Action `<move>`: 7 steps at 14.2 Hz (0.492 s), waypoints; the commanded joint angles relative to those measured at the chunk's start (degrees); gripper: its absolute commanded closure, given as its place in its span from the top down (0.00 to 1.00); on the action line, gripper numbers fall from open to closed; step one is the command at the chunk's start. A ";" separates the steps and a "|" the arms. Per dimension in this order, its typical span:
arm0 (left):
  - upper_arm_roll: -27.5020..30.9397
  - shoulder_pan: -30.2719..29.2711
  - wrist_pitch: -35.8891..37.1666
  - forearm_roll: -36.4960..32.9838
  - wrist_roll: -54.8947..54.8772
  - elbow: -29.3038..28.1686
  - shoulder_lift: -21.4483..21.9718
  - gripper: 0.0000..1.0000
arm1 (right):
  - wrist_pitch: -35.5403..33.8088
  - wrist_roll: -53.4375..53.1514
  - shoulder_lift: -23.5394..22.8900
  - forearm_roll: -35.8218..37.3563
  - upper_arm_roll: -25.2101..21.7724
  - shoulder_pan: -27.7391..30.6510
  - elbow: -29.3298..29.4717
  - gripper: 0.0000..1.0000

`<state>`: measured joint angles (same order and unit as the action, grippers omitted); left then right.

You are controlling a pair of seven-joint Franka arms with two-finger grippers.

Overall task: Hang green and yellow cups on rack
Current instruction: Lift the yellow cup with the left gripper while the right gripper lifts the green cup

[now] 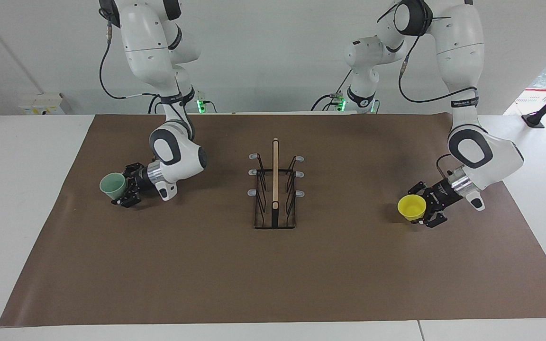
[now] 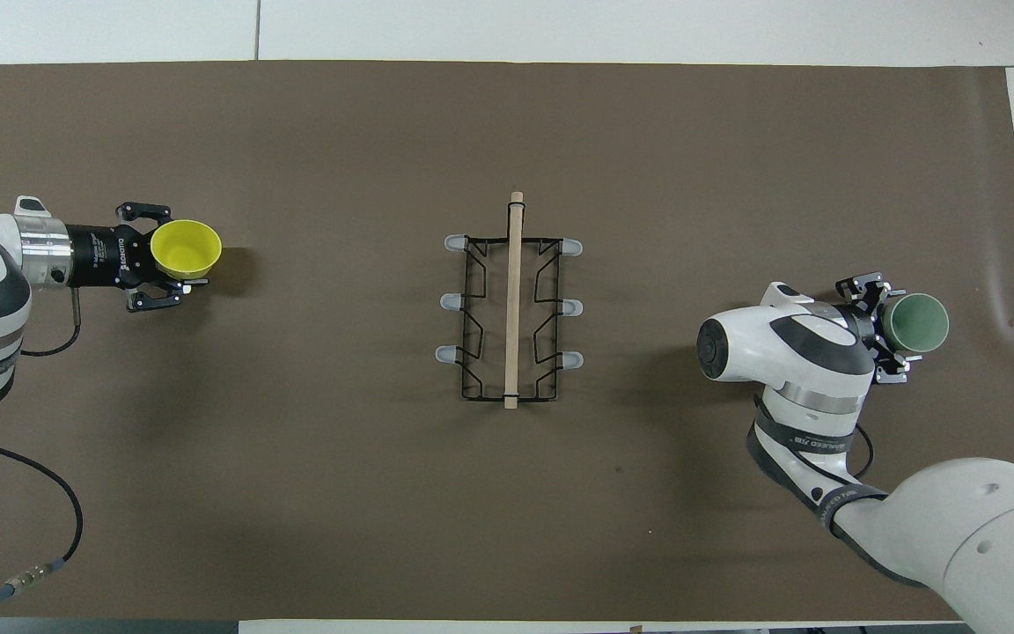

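**Only the yellow cup gripped, rack bare at centre**

Brown paper covers the tabletop (image 1: 273,284) below a plain white wall. At the centre of the facing view stands the rack (image 1: 275,189), its wooden bar level and its grey-tipped prongs carrying nothing. At centre left of that view the right hand (image 1: 128,189) is open around the green cup (image 1: 113,185), which stands upright with its mouth facing up. At centre right the left hand (image 1: 428,206) grips the yellow cup (image 1: 412,207), also upright, its mouth facing up. Both cups are well apart from the rack.
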<state>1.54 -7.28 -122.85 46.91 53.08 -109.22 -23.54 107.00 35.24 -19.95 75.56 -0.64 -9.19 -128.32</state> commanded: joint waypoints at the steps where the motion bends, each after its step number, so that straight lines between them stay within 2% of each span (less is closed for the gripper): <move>1: 0.75 0.60 0.33 0.55 -1.22 -0.82 3.15 0.00 | -2.57 -4.45 0.17 1.69 0.46 0.14 -0.27 0.24; 2: 0.83 0.60 0.59 0.29 -1.13 -0.12 4.37 0.00 | -3.28 -7.00 0.17 1.69 0.46 -0.12 -0.09 0.00; 3: 0.83 0.78 0.68 -0.15 -0.70 0.23 5.95 0.00 | -3.63 -8.07 0.26 1.69 0.46 -0.21 0.17 0.00; 5: 0.83 2.53 1.03 -7.93 -0.34 0.23 9.64 0.00 | -3.73 -7.99 0.26 0.82 0.46 -0.04 2.70 0.00; 7: 0.75 3.24 2.60 -11.13 -0.17 0.41 12.37 0.00 | -3.64 -7.64 0.61 -1.36 0.55 0.84 6.22 0.00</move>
<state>1.54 -5.48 -122.04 38.78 52.67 -107.85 -14.91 103.79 27.61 -19.83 75.46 -0.46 -9.42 -125.37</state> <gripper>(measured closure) 0.348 0.326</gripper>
